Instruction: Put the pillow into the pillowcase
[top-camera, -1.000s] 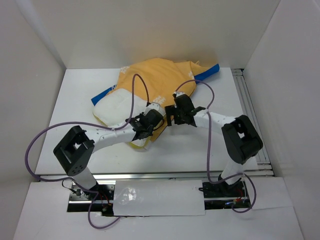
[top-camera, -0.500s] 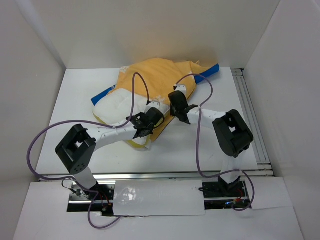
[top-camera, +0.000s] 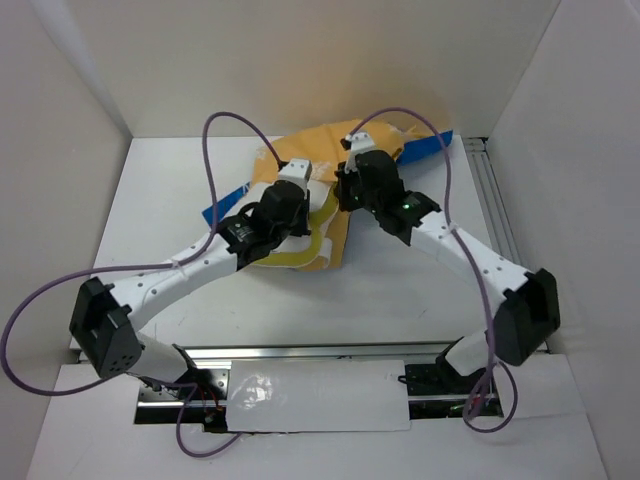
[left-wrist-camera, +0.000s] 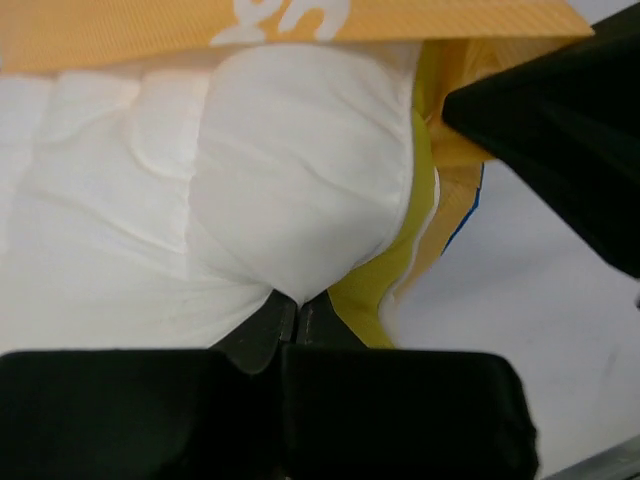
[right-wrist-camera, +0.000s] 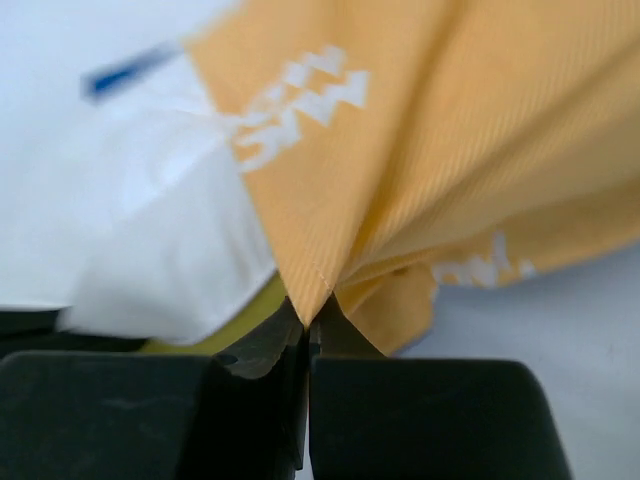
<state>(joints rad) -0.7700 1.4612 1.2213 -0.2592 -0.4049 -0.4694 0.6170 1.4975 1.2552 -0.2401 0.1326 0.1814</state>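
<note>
We had the left gripper (left-wrist-camera: 298, 302) pinched shut on a fold of the pillow (left-wrist-camera: 150, 200), whose gripped end was well above the worktop (top-camera: 380, 300) with its far end under the orange mouth of the pillowcase (right-wrist-camera: 430, 140). The right gripper (right-wrist-camera: 308, 318) was clamped on that hem. We judged it best to lift the hem clear and feed the pillow in slowly, without tugging either pinch loose.

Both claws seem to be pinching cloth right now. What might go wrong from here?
The left gripper nips only a small fold of the pillow, so the pillow may slip free when pushed. The right gripper holds just a thin point of the pillowcase edge; if that slips, the opening could sag shut. Both grippers sit close together, so they might bump.
</note>
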